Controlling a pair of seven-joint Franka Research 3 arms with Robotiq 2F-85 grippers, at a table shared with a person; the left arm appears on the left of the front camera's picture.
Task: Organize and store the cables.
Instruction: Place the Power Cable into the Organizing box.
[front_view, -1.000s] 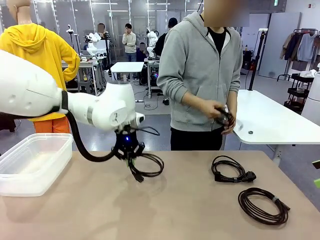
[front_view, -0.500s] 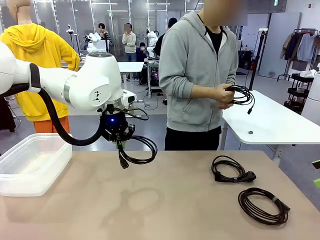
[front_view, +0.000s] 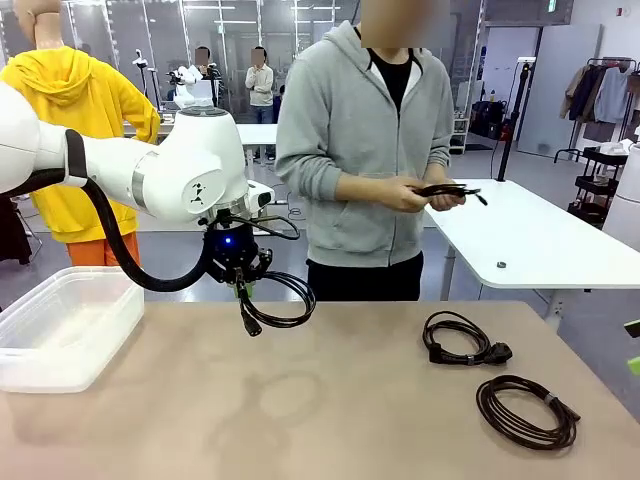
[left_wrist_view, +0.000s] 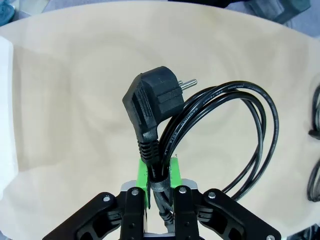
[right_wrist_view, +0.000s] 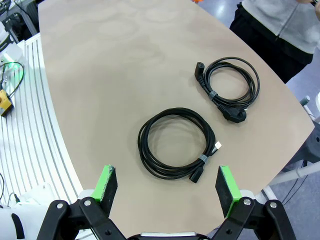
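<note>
Tub (front_view: 62, 352) left; black cable (front_view: 465, 340), perhaps-brown cable (front_view: 525, 411) right

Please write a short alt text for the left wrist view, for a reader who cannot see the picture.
The robot's left hand is shut on a coiled black cable just below its plug. The loops curve away to the right, and a beige table lies behind them.

tan table (front_view: 300, 425) | left: clear tub (front_view: 60, 365) | right: black cable coil (front_view: 497, 352), near it dark cable coil (front_view: 486, 405)
</note>
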